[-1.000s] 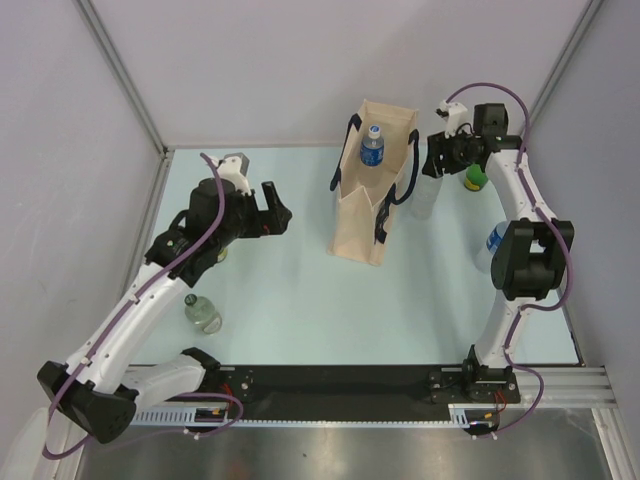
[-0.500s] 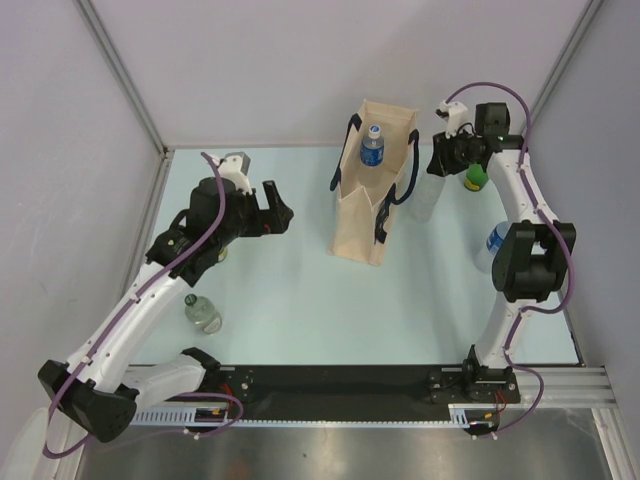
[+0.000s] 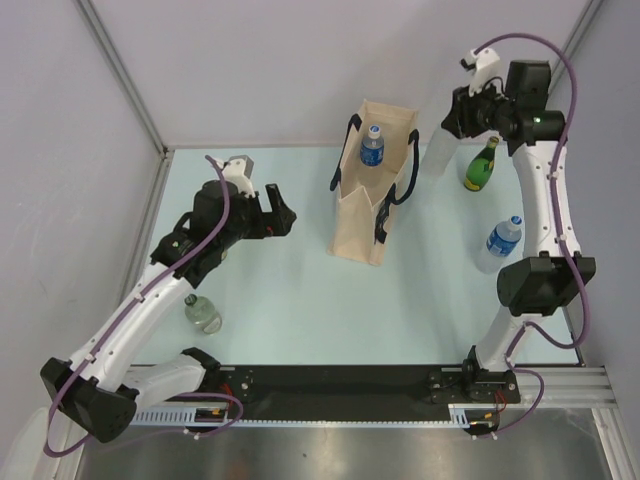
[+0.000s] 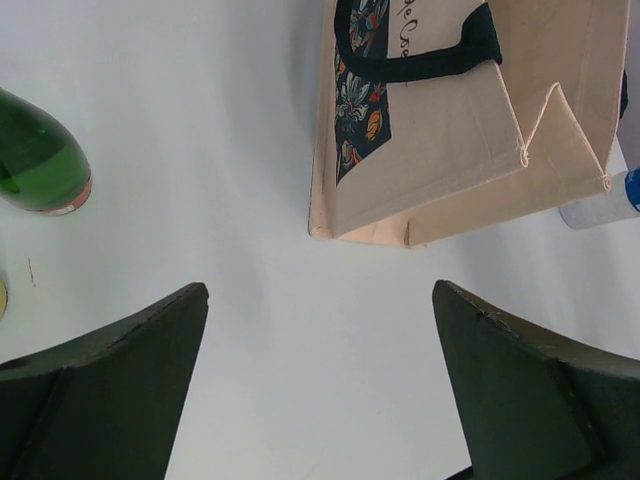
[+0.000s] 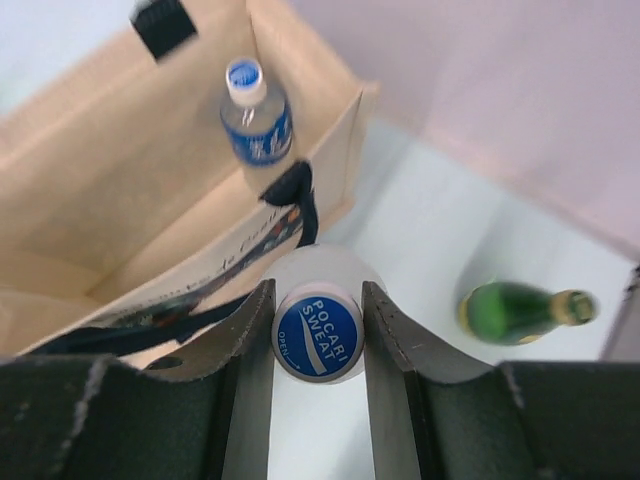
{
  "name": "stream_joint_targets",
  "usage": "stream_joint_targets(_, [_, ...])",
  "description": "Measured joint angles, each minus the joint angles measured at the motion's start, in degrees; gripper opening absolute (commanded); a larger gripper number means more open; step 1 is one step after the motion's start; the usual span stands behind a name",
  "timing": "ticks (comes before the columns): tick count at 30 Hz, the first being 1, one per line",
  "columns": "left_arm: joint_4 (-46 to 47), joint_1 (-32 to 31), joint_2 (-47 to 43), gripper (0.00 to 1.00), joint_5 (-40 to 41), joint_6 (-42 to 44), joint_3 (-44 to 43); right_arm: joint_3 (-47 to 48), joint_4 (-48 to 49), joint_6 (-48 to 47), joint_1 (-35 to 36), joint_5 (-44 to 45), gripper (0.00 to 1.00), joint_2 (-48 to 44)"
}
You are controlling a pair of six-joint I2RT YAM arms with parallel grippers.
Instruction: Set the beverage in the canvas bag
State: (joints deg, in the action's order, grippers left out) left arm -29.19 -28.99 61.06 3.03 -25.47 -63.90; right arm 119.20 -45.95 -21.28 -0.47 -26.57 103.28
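Observation:
The beige canvas bag (image 3: 360,205) with navy handles stands upright at the table's middle back, and a blue-capped bottle (image 3: 372,145) stands inside it. My right gripper (image 3: 458,118) is shut on the blue Pocari Sweat cap (image 5: 318,335) of a pale beverage bottle (image 3: 437,158). That bottle hangs in the air just right of the bag's mouth. In the right wrist view the bag (image 5: 130,190) lies to the upper left with the inner bottle (image 5: 255,118) in sight. My left gripper (image 3: 283,212) is open left of the bag, its fingers (image 4: 150,340) apart over bare table.
A green glass bottle (image 3: 481,166) stands at the back right, and a blue-capped bottle (image 3: 500,243) stands near the right arm. Another bottle (image 3: 203,314) stands at the front left. The left wrist view shows the bag's base (image 4: 470,140) and a green bottle (image 4: 35,160).
My right gripper closed on the pale bottle's cap and lifted it off the table, up and back beside the bag's mouth. The left arm barely moved.

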Motion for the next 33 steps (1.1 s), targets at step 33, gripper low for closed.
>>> stream_joint_targets(33, [2.12, 0.70, -5.16, 1.00, -0.28, 0.02, 5.68, 18.23, 2.99, 4.87, 14.82, 0.81, 0.00, 11.23])
